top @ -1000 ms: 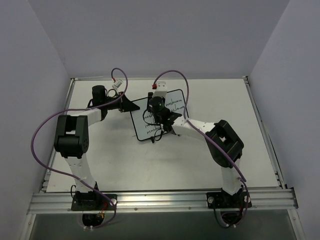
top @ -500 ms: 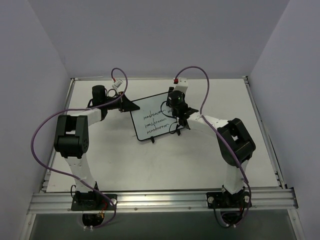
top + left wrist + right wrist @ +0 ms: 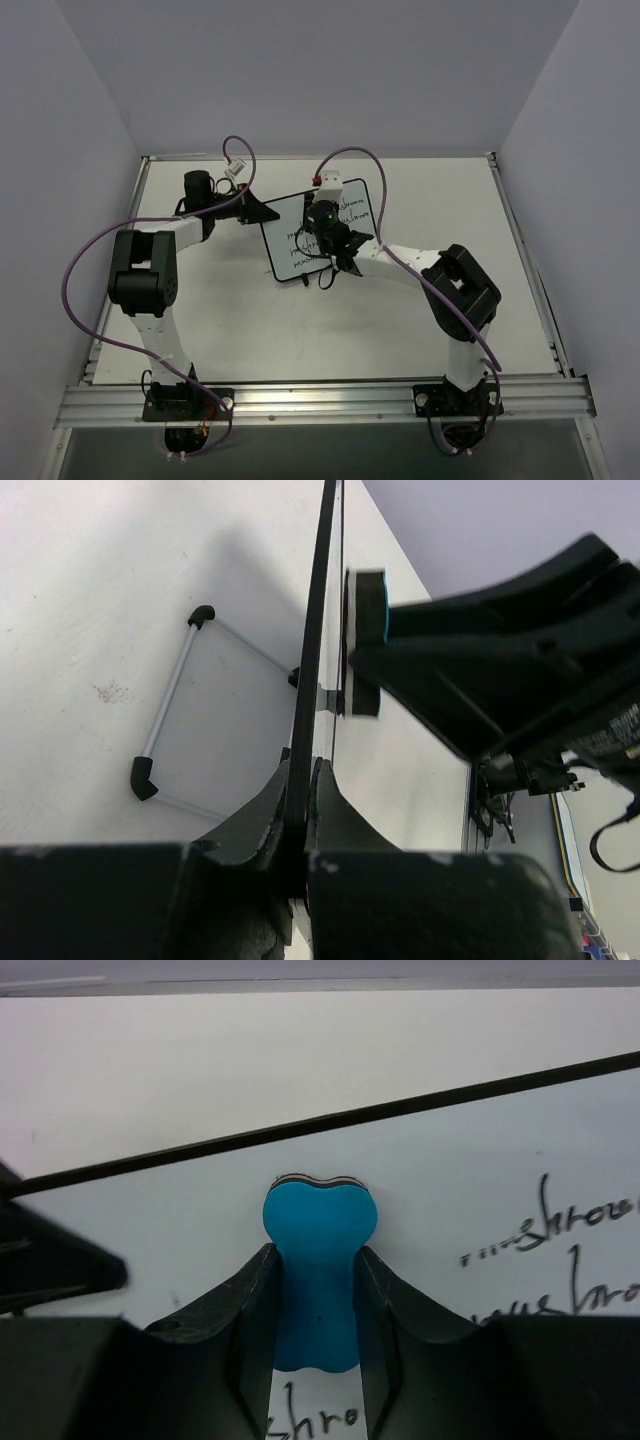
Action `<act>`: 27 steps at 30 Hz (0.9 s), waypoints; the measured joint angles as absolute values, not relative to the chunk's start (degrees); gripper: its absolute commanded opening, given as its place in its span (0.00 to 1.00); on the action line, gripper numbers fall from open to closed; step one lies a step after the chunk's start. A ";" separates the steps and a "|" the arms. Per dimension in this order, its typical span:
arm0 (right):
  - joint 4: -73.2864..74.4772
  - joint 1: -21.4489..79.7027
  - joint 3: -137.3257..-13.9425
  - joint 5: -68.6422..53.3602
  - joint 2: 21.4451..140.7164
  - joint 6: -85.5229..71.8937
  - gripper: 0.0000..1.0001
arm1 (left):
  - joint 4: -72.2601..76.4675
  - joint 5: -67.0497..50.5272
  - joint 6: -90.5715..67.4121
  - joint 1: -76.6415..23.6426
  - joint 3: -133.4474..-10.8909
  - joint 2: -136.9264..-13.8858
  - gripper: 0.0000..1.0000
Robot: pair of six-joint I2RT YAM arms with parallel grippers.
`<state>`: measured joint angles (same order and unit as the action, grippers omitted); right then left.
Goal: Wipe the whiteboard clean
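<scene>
The whiteboard (image 3: 288, 250) stands tilted at the table's middle back and bears black handwritten words (image 3: 560, 1235). My left gripper (image 3: 262, 213) is shut on its upper left edge; in the left wrist view the board (image 3: 320, 610) shows edge-on between the closed jaws (image 3: 303, 780). My right gripper (image 3: 320, 238) is shut on the blue bone-shaped eraser (image 3: 318, 1260) and presses it flat on the board's face (image 3: 450, 1150), just below the top frame. The eraser (image 3: 365, 645) also shows in the left wrist view, touching the board.
A thin metal stand bar with black corner caps (image 3: 165, 715) juts out behind the board. Purple cables (image 3: 90, 250) loop over both arms. Aluminium rails (image 3: 320, 395) edge the table, and walls close in on three sides.
My right gripper swept the eraser to the board's right end, then back left to the upper middle. The left gripper and board have stayed still.
</scene>
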<state>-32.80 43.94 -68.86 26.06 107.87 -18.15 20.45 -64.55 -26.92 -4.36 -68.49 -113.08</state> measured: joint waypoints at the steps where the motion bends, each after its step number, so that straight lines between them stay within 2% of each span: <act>1: -32.82 44.91 -68.88 26.09 107.87 -18.35 0.00 | 20.45 -64.55 -26.89 -4.36 -68.49 -113.08 0.02; 10: -33.26 50.37 -70.17 26.37 110.32 -20.67 0.00 | 20.45 -64.64 -26.85 -4.36 -68.49 -113.08 0.02; 27: -32.49 50.57 -75.35 28.60 113.40 -20.99 0.00 | 20.40 -64.58 -26.81 -4.34 -68.49 -113.06 0.02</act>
<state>-32.49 50.57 -75.35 28.60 113.40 -20.99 20.40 -64.58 -26.81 -4.34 -68.49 -113.06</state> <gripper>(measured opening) 0.279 0.095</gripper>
